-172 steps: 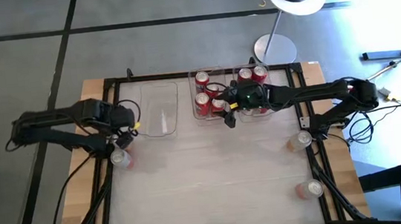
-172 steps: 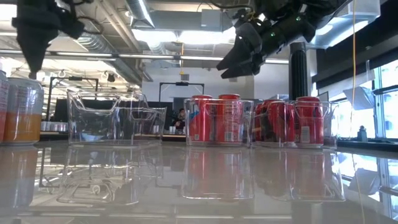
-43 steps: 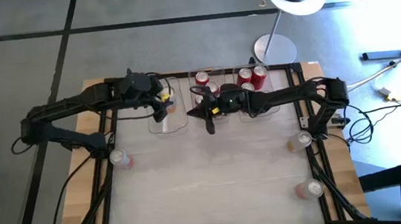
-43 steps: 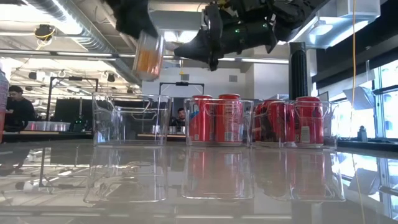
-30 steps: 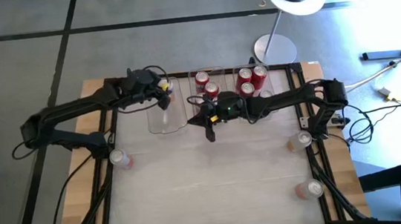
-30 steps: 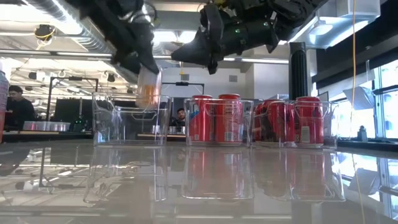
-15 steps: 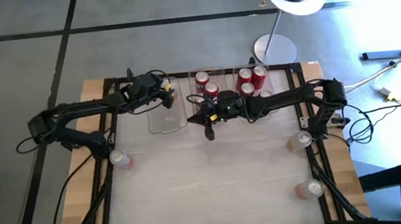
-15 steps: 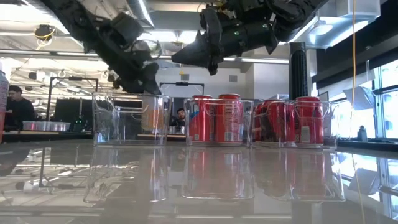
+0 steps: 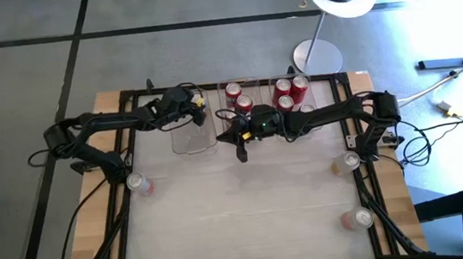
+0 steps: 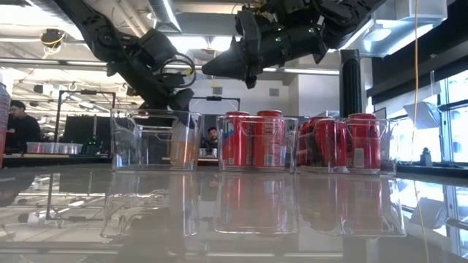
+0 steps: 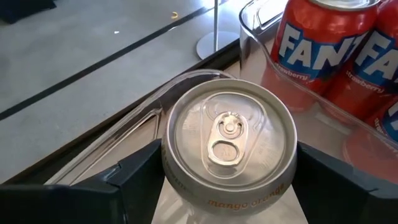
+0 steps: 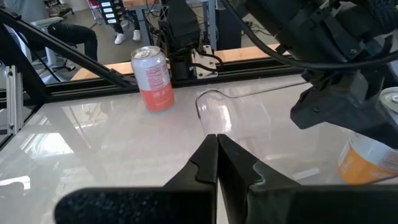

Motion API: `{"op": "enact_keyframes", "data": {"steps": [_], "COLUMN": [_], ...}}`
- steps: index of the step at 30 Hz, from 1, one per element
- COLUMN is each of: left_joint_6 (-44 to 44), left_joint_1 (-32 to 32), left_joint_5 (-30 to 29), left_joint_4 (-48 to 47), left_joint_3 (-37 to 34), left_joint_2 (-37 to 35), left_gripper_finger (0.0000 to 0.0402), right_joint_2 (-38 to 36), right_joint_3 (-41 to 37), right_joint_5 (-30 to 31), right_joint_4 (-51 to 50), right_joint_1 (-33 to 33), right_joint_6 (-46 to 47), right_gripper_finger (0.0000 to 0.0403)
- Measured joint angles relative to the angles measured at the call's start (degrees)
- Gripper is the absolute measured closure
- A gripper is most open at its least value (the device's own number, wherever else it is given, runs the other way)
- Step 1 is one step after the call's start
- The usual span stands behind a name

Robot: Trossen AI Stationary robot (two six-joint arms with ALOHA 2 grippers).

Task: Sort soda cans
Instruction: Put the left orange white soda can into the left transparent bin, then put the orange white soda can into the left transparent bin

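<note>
My left gripper (image 9: 197, 108) is shut on a silver soda can (image 11: 229, 134) with an orange lower half (image 10: 179, 143). It holds the can low inside the left clear bin (image 9: 187, 134). I cannot tell whether the can's base touches the bin floor. Red soda cans (image 9: 242, 104) stand in the middle bin, and more (image 9: 289, 91) stand in the right bin. My right gripper (image 9: 240, 143) is shut on nothing. It hangs above the table in front of the middle bin (image 10: 213, 69). My left gripper pinches the can's side wall just below the top rim (image 11: 168, 171) between its two fingers (image 11: 140, 174), one on each side. The fingers slant down from the table's left. The can stays upright, top up, inside the bin.
Loose cans stand at the table's left edge (image 9: 138, 184) and right edge (image 9: 347, 162), and one more at the near right (image 9: 360, 218). The three bins line the far edge. A lamp base (image 9: 317, 55) stands behind them. Bare tabletop spans the middle and near side.
My left gripper has carried the can from the table's left side to deep inside the left bin. The can has stayed upright. My right arm has moved left to in front of the middle bin, and its gripper has shut.
</note>
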Motion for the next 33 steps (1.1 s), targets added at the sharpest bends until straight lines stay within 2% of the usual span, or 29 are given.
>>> {"op": "enact_keyframes", "data": {"steps": [8,14,18,20,24,28,33], "left_joint_6": [1.4,2.9,3.5,5.3,7.4,7.4,7.1], "left_joint_1": [0.0,0.1,-1.1,-2.2,-4.5,-6.6,-8.2], "left_joint_5": [0.3,0.1,0.1,0.1,0.1,0.1,0.1], "left_joint_4": [-1.5,-8.1,-12.8,-15.4,-17.2,-17.8,-19.9], "left_joint_3": [0.2,2.9,5.3,6.0,6.9,7.0,7.0], "left_joint_2": [-1.7,-3.5,-7.1,-9.6,-15.8,-22.4,-27.5], "left_gripper_finger": [0.0060,0.0038,0.0037,0.0036,0.0036,0.0036,0.0036], "right_joint_2": [0.0,0.0,0.0,0.0,-0.5,-0.5,-0.6], "right_joint_3": [0.0,0.0,0.0,0.7,5.5,10.0,13.1], "right_joint_5": [-0.1,0.1,2.8,6.9,13.0,16.7,17.5], "right_joint_4": [-0.1,0.0,2.5,4.9,2.2,-0.5,-7.0], "right_joint_1": [0.0,0.0,0.0,0.0,0.0,0.0,0.0], "right_joint_6": [-0.1,-0.6,-0.7,0.8,0.1,-6.5,-6.8], "right_gripper_finger": [0.0386,0.0335,0.0276,0.0248,0.0204,0.0183,0.0183]}}
